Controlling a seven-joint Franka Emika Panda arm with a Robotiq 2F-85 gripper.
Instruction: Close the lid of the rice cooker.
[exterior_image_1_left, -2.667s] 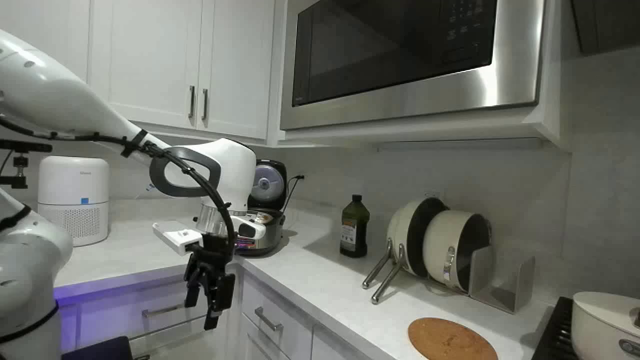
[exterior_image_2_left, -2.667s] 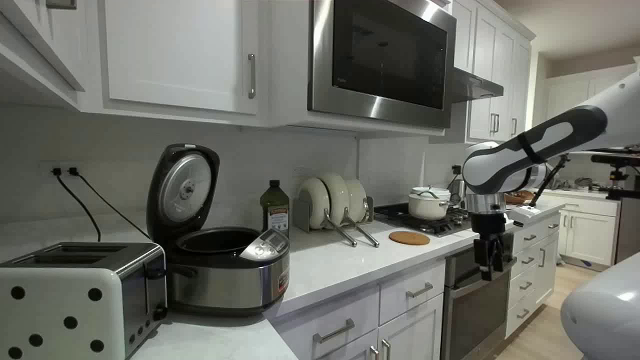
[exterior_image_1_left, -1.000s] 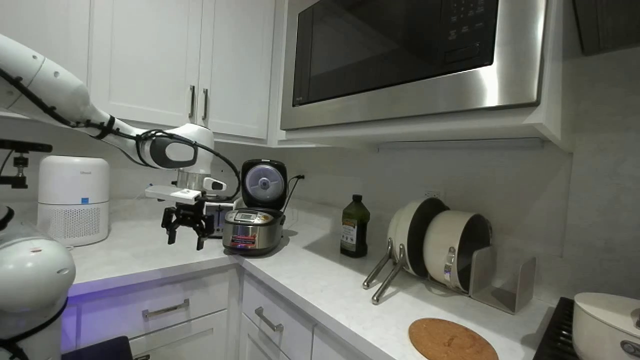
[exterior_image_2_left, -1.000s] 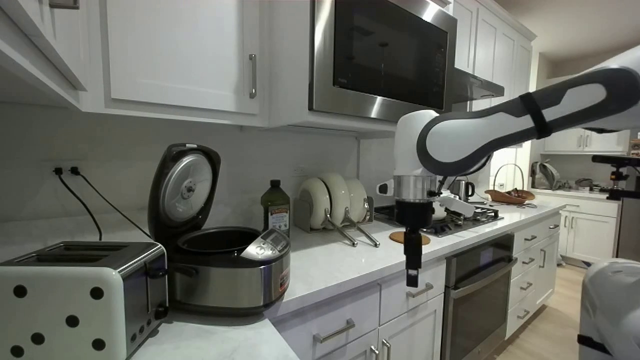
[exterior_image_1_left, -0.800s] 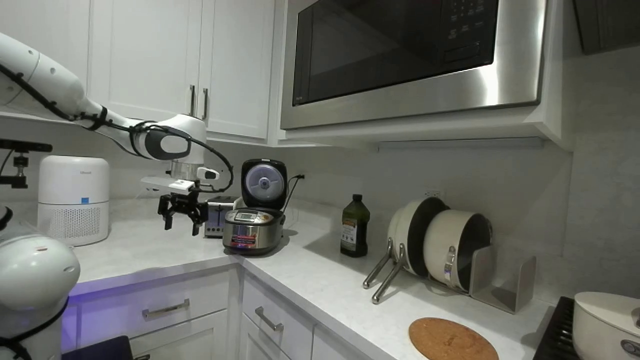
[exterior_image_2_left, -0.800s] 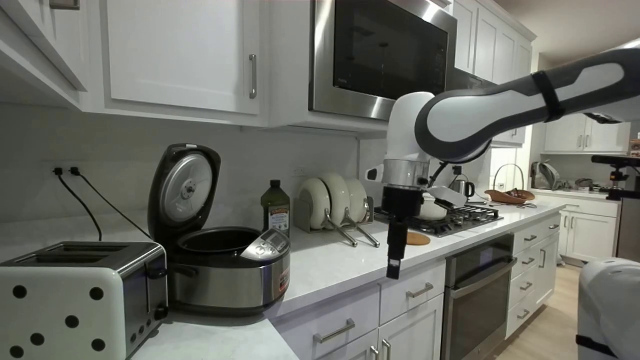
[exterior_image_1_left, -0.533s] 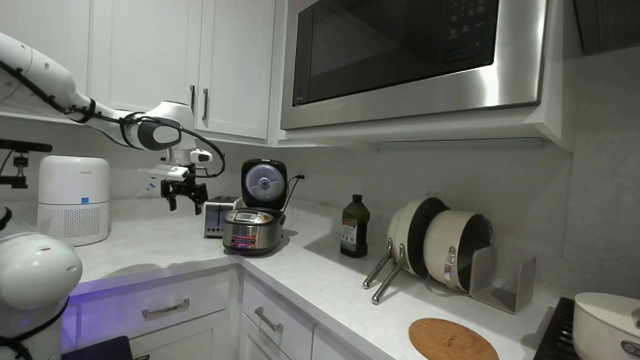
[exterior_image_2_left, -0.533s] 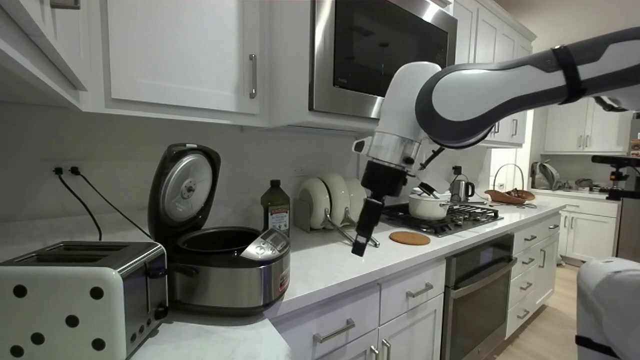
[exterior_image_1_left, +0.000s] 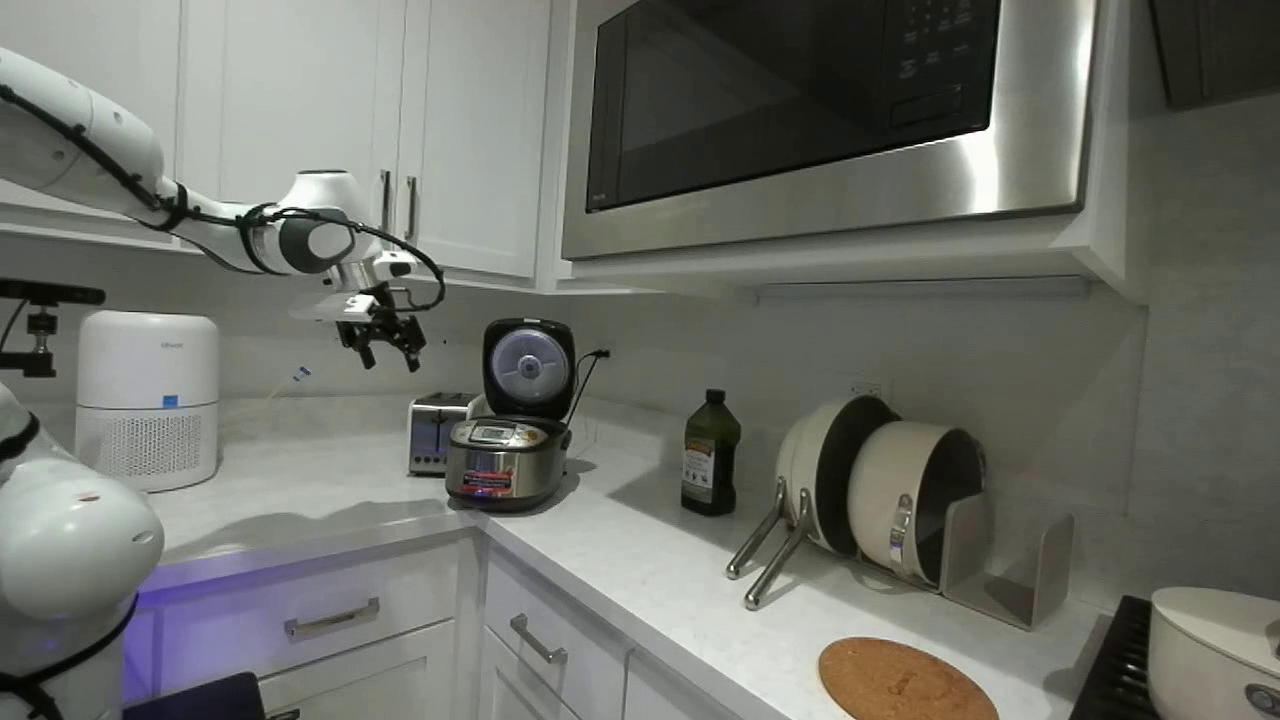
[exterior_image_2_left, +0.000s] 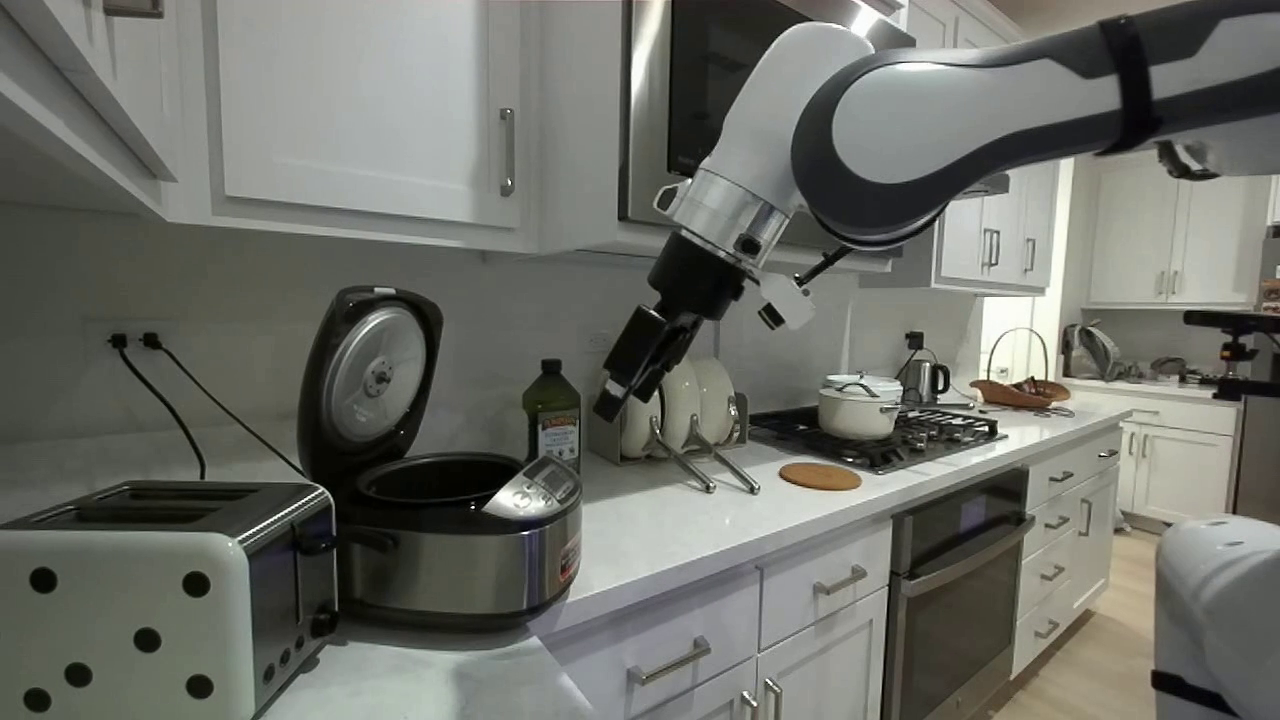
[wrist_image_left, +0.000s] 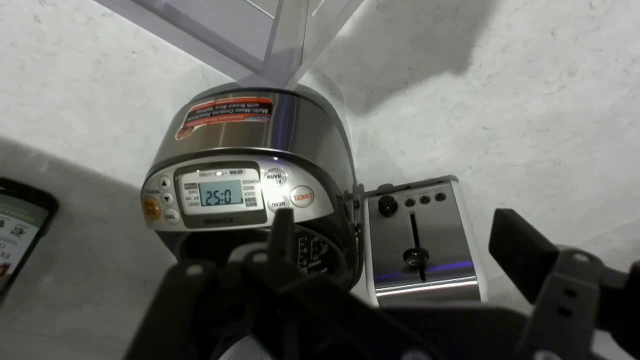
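The lid (exterior_image_2_left: 372, 375) stands raised on the rice cooker (exterior_image_2_left: 455, 570), beside the toaster (exterior_image_2_left: 112, 605) on the counter (exterior_image_1_left: 625, 530). My claw (exterior_image_1_left: 391, 364) hangs apart on the lid's inner-face side, spread wide, empty; coming in without clearing its top, I'd likely push it backward.

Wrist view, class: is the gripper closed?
No: the gripper is open, its fingers apart with the toaster showing between them.
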